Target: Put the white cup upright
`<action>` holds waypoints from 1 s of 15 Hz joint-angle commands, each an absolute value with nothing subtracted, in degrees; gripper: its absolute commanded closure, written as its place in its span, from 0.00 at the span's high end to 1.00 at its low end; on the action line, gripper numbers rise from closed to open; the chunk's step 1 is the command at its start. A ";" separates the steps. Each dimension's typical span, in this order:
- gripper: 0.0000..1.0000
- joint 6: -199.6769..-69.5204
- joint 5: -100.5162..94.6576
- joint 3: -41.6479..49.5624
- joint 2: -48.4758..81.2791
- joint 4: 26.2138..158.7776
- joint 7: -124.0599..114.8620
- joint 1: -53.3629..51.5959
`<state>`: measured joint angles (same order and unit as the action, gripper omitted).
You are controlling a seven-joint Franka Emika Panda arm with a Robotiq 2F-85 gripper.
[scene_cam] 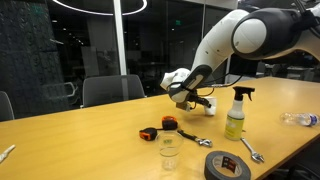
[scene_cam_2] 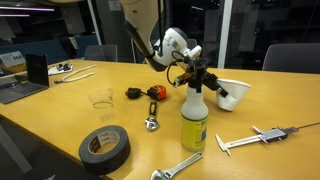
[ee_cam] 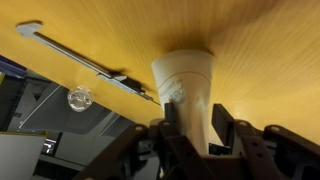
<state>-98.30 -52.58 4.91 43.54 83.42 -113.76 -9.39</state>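
The white cup (scene_cam_2: 233,95) lies on its side on the wooden table, just behind the spray bottle; in an exterior view (scene_cam: 205,104) most of it shows beside the gripper. My gripper (scene_cam_2: 203,82) is low over the table at the cup, also seen in the exterior view (scene_cam: 187,99). In the wrist view the cup (ee_cam: 184,80) runs away from me, its narrow end between my fingers (ee_cam: 195,122). The gripper is partly open and still opening around the cup.
A spray bottle with a yellow label (scene_cam_2: 194,120) (scene_cam: 236,115) stands close by the cup. Also on the table: a clear tumbler (scene_cam_2: 100,98) (scene_cam: 169,150), a black tape roll (scene_cam_2: 105,147), an orange tape measure (scene_cam: 168,124), wrenches (scene_cam_2: 176,168), a caliper (scene_cam_2: 262,138) (ee_cam: 90,65) and a laptop (scene_cam_2: 20,82).
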 commanded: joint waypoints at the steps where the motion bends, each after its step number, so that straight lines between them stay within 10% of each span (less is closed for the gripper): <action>1: 0.77 -96.62 -52.99 5.33 45.22 80.96 -114.35 -9.98; 4: 0.98 -97.00 -52.70 5.09 45.25 81.06 -113.91 -9.81; 15: 1.00 -97.47 -48.03 3.01 43.94 81.09 -111.65 -9.10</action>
